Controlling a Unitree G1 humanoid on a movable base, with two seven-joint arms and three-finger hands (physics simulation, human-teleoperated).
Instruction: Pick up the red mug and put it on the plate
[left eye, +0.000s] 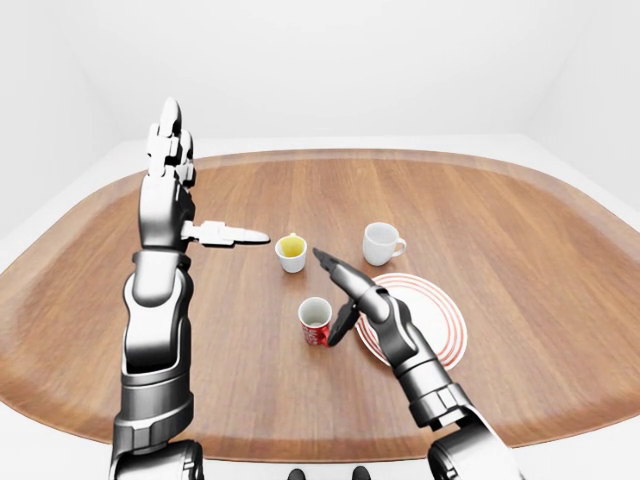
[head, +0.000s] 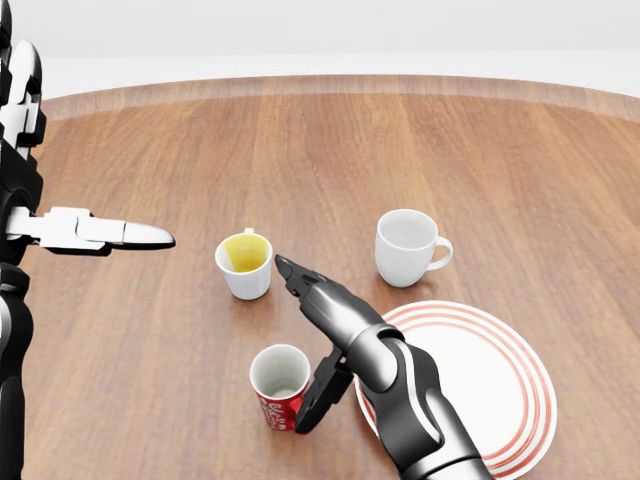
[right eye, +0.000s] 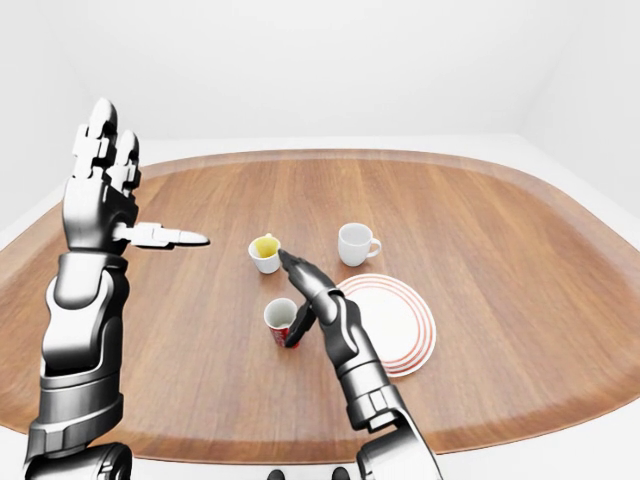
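In the left-eye view the red mug (left eye: 315, 322) stands upright on the wooden table (left eye: 520, 240), just left of the striped plate (left eye: 440, 320). The right hand (left eye: 338, 295) sits immediately to the mug's right, between mug and plate, its fingers spread: one points far-left over the table, another hangs down beside the mug. The left hand (left eye: 172, 190) is raised well apart at far left, also open, so the right is clearly the nearer one.

The head view shows the relation best. The mug (head: 279, 386) stands with its mouth up, and the lower finger (head: 318, 390) lies against or just beside its right wall, hiding the handle (contact cannot be confirmed). The upper fingers (head: 305, 283) reach past toward the yellow-lined cup (head: 245, 263). Nothing is gripped. The mug lies left of the palm, so closing seems to call for a leftward sweep.

The right-eye view agrees: mug (right eye: 279, 320) left of the right hand (right eye: 301, 295), the white mug (right eye: 354, 243) farther off beyond the plate (right eye: 400, 330).
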